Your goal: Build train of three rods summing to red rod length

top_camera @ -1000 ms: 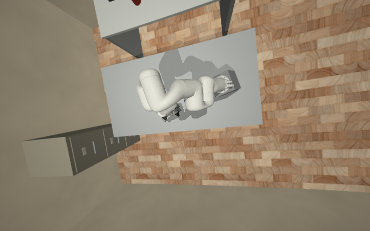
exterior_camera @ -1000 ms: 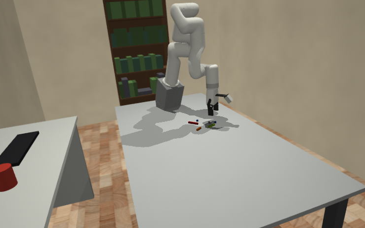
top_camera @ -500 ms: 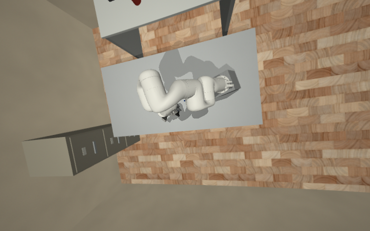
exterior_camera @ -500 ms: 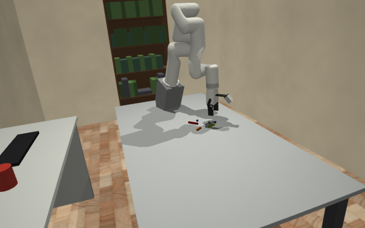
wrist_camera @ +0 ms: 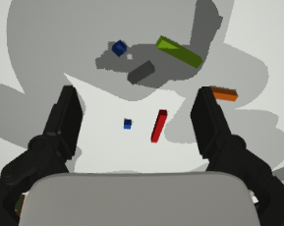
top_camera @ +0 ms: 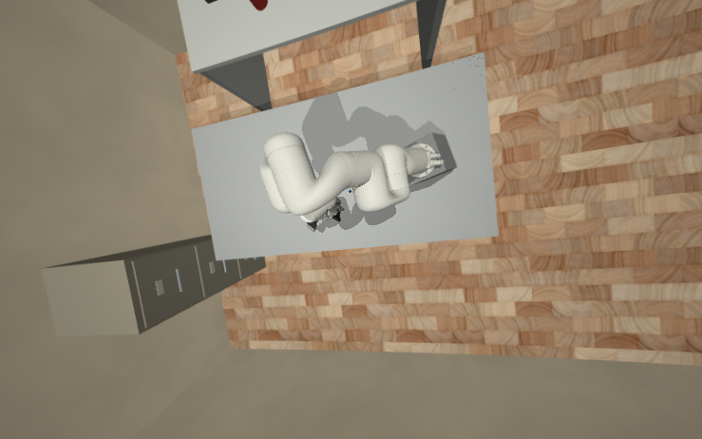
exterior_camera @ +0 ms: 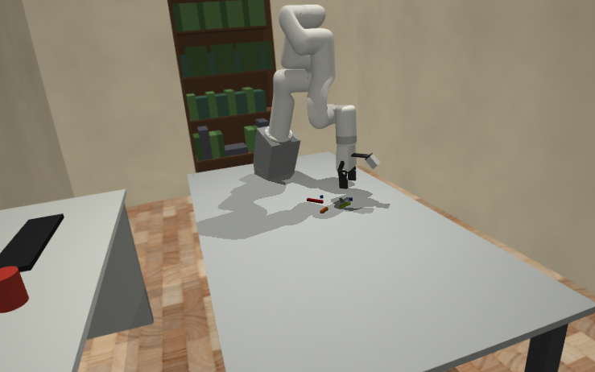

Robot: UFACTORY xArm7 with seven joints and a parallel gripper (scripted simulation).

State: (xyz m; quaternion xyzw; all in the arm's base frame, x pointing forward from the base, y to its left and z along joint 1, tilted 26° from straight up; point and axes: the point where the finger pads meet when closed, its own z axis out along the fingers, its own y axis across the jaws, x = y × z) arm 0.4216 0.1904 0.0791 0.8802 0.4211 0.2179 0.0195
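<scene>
My gripper (top_camera: 324, 220) (exterior_camera: 348, 183) (wrist_camera: 137, 99) is open and empty, above the table. In the wrist view the red rod (exterior_camera: 315, 200) (wrist_camera: 159, 126) lies between the finger outlines, with one small blue rod (top_camera: 350, 191) (exterior_camera: 321, 196) (wrist_camera: 128, 124) to its left. A second blue rod (exterior_camera: 350, 199) (wrist_camera: 119, 48) lies at the upper left, in shadow. A dark grey rod (wrist_camera: 141, 72) lies slanted between it and the lime rod (exterior_camera: 345, 204) (wrist_camera: 180, 52). The orange rod (exterior_camera: 324, 209) (wrist_camera: 225, 93) is partly hidden by the right finger. All the rods lie apart. The arm hides most of them in the top view.
The rods lie on the light grey table (top_camera: 451, 207) (exterior_camera: 406, 286). The arm's grey base block (top_camera: 443, 155) (exterior_camera: 275, 157) stands at one end. A second table (top_camera: 288, 32) (exterior_camera: 82, 240) with a red cup (exterior_camera: 6, 290) stands alongside. Arm shadows cover part of the rod area.
</scene>
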